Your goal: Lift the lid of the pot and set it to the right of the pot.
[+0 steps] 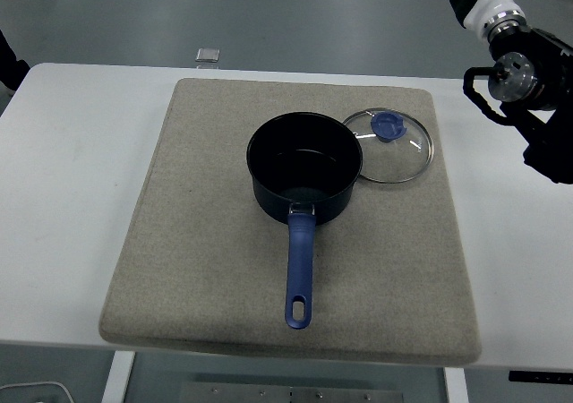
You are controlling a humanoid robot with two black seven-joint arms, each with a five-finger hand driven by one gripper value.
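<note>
A black pot with a blue handle stands uncovered in the middle of a beige mat, handle pointing at the near edge. The glass lid with its blue knob lies on the mat just right of the pot, its left rim touching or slightly overlapping the pot's edge. My right hand hovers at the upper right, beyond the mat's right edge, fingers relaxed and holding nothing, well apart from the lid. A sliver of my left arm shows at the left edge.
The mat covers most of the white table. A small grey square object lies at the table's far edge. Bare table strips run along both sides of the mat.
</note>
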